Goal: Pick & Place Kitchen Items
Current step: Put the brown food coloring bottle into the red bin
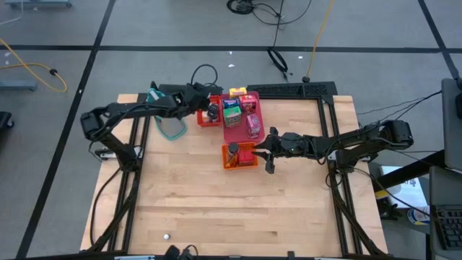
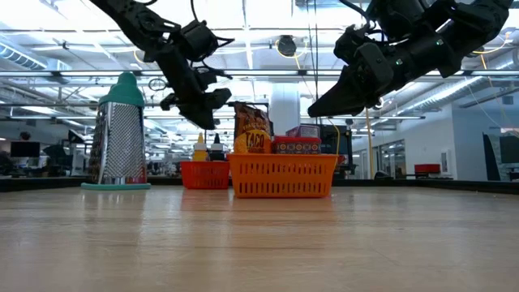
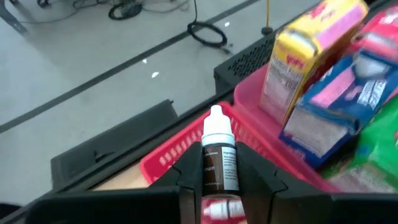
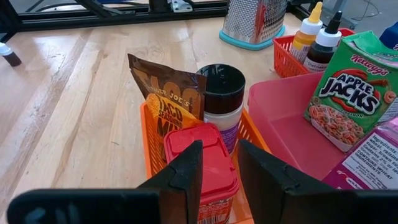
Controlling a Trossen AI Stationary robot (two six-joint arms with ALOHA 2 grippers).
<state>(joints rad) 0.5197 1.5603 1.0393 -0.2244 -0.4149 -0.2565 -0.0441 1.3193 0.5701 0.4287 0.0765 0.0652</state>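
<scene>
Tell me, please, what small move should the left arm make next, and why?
Probably lower and release. The left gripper is shut on a small dark bottle with a white cap, held upright above the red tray. The right gripper hangs over the red-lidded container in the orange tray.

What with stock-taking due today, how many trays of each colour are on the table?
Red tray: 1
Pink tray: 1
Orange tray: 1
Total: 3
</scene>
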